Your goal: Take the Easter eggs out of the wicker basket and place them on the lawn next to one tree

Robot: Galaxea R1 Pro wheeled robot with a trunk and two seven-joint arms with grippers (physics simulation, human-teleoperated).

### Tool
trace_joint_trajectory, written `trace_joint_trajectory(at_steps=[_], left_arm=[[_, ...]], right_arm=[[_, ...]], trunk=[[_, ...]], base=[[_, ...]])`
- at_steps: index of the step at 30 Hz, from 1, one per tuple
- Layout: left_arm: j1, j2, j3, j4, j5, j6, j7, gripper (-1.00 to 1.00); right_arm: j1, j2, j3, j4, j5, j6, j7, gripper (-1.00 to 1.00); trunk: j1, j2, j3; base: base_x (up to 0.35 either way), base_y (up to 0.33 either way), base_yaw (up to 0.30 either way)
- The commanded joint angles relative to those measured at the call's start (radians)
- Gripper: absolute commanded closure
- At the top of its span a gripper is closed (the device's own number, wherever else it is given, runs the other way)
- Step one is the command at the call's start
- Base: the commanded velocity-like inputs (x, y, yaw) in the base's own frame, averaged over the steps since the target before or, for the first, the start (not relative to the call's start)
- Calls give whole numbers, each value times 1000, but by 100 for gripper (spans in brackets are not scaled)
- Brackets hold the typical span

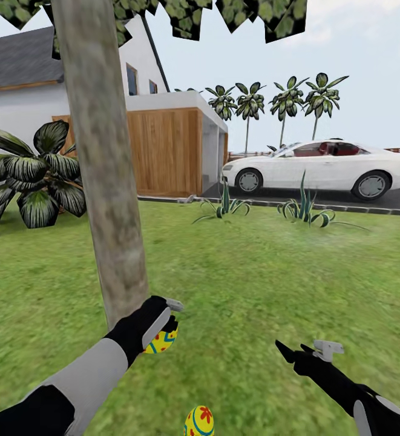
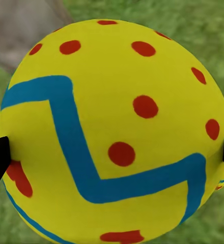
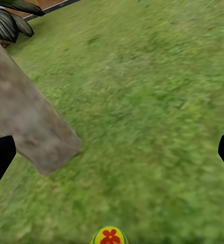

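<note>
Robot's left gripper (image 1: 165, 332) pinches 1 Easter egg (image 1: 161, 342), yellow with red dots and a blue zigzag, just beside the base of the pale tree trunk (image 1: 103, 169) on the lawn (image 1: 272, 272). Second egg (image 1: 199, 422), painted with a red flower, lies on the grass nearer the robot. Right gripper (image 1: 293, 351) hovers over the lawn with fingers spread, holding nothing.
</note>
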Motion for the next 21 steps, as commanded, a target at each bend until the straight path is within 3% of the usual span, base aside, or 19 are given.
trace_joint_trajectory(at_steps=[1, 18, 21], left_arm=[[-1, 1, -5, 0, 10, 1, 10, 100], [-1, 2, -5, 1, 8, -2, 10, 100], [-1, 2, -5, 1, 8, -2, 10, 100]], right_arm=[[-1, 0, -3, -1, -5, 8, 4, -100], [0, -1, -9, -19, -5, 8, 8, -100], [1, -4, -28, -57, -5, 12, 55, -100]], trunk=[[4, -8, -4], [69, -127, -58], [80, -148, -67]], base=[[0, 0, 0], [0, 0, 0], [0, 0, 0]])
